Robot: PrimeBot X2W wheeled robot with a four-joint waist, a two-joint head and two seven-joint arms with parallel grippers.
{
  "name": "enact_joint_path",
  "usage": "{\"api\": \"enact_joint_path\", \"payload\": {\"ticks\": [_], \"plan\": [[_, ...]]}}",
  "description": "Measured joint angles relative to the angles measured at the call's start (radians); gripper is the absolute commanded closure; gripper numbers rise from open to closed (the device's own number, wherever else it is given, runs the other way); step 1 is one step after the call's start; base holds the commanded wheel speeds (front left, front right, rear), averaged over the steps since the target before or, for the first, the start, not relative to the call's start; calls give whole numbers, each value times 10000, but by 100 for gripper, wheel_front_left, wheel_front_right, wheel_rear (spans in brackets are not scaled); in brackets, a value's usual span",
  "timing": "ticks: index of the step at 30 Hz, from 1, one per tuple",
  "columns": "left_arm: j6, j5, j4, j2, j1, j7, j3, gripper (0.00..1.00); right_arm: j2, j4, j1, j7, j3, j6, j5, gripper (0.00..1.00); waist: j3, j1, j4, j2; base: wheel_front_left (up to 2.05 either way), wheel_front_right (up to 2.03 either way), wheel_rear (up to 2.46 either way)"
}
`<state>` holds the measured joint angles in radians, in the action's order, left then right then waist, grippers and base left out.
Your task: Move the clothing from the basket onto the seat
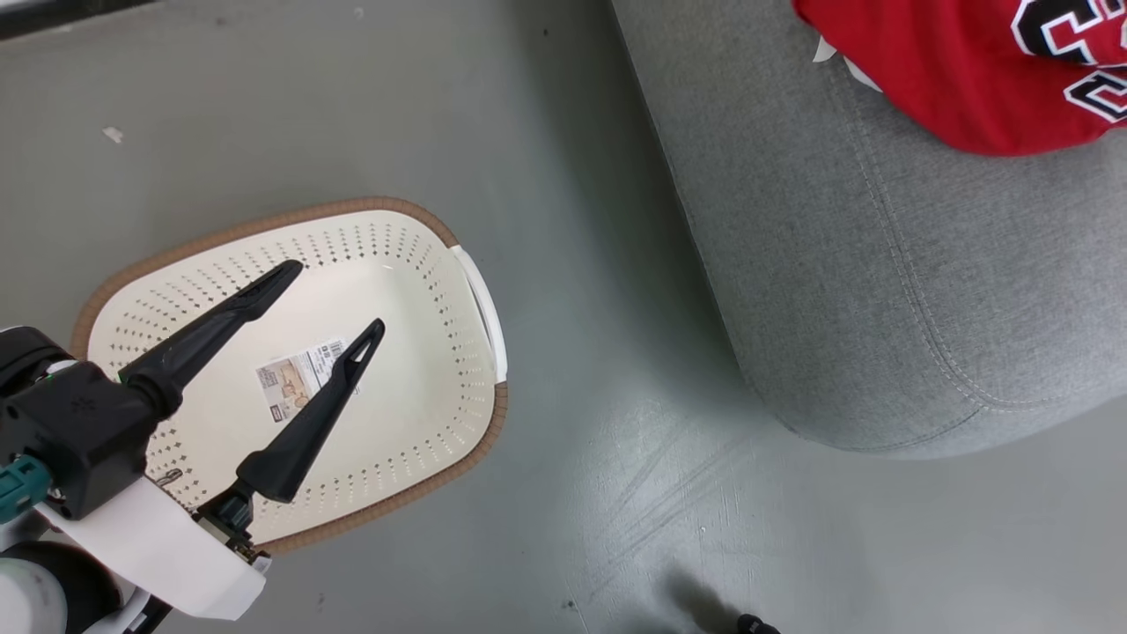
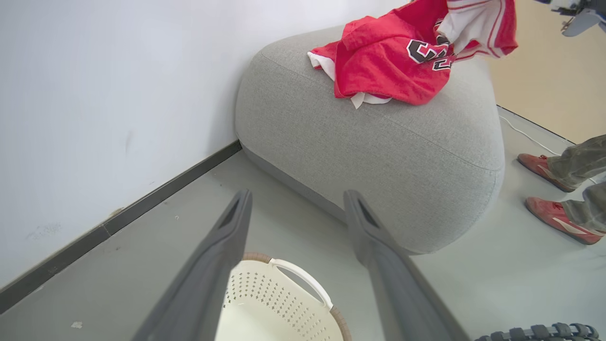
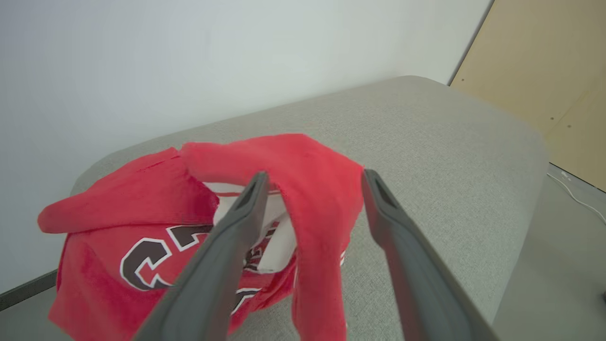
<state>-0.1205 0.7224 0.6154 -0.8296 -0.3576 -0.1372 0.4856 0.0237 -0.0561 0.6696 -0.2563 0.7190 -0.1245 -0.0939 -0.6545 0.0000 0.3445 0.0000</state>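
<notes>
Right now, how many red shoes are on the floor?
2. One shoe sits on the floor beside the seat; the other shoe lies nearer the camera. Both are worn by a person.

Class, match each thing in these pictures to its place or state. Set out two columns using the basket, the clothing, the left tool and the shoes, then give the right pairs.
Column one:
1 basket
2 clothing
3 left tool
4 shoes

Column two:
A open, above the basket
B lying on the grey seat
C empty but for a paper label
D red, worn by a person

Pairs: 1-C, 2-B, 3-A, 4-D
</notes>
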Motion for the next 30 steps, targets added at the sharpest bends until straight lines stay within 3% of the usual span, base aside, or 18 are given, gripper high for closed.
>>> {"api": "enact_joint_path", "payload": {"ticks": [7, 16, 30], "plan": [[0, 188, -198, 203, 12, 303, -58, 0, 35, -493, -981, 0, -1057, 0, 890, 0, 359, 0, -70, 0, 0, 0, 0], [-105, 533, -648, 688, 197, 840, -414, 0, 69, -1005, -1945, 428, -3260, 0, 1785, 0, 883, 0, -324, 0, 0, 0, 0], [-539, 1026, -1559, 1143, 641, 1645, -1072, 0, 159, -1597, -2563, 1664, -6019, 2, 1996, 0, 1636, 0, -938, 0, 0, 0, 0]]}}
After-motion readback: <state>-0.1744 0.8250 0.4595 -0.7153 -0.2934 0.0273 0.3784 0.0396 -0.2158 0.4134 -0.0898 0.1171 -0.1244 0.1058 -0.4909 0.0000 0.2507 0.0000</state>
